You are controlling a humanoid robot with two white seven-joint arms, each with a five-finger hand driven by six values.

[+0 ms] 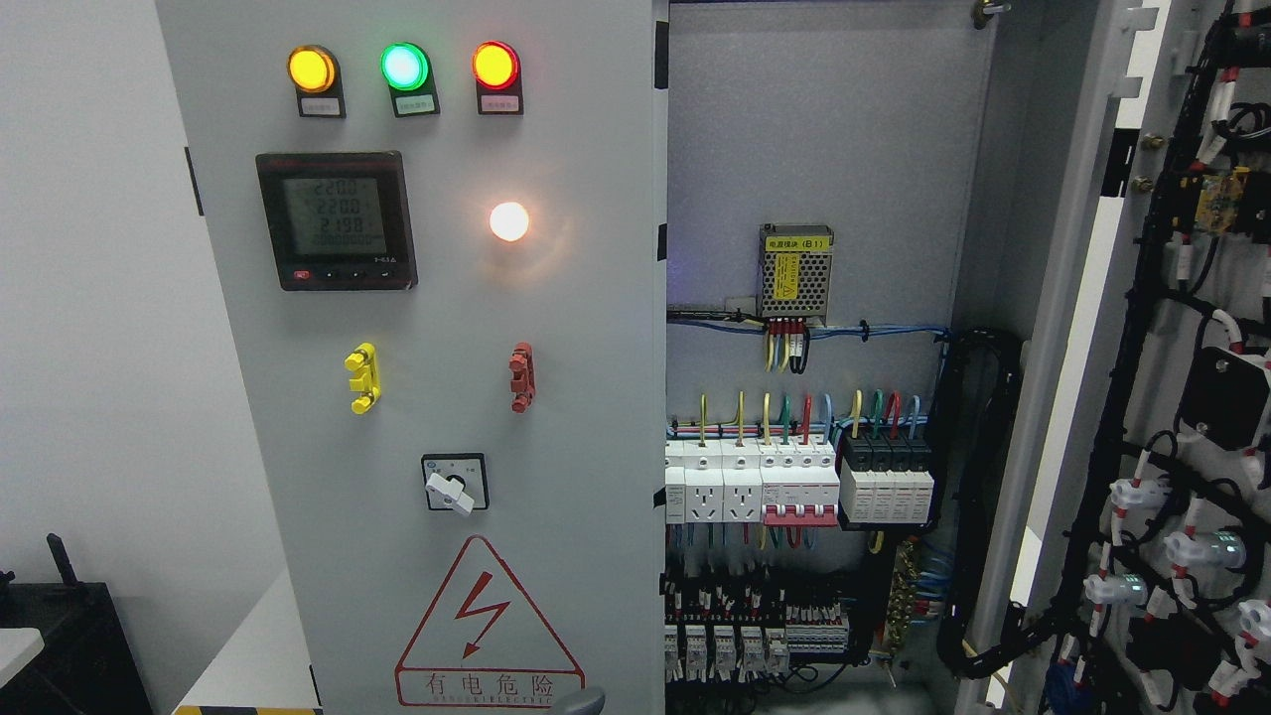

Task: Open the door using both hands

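The right door is standing swung open at the picture's right, showing its wired inner face, while the left door is sitting closed with three lamps glowing above a meter. Between them the cabinet interior is showing breakers and wires. Only the tip of a robot hand is showing, so its fingers cannot be told.

Left door: shut; we list its meter, lamps, yellow and red handles and rotary switch as protrusions. Right door: swung wide, its inside crowded with wiring. Between them we find open access, bounded behind by breakers, power supply and cable bundle.
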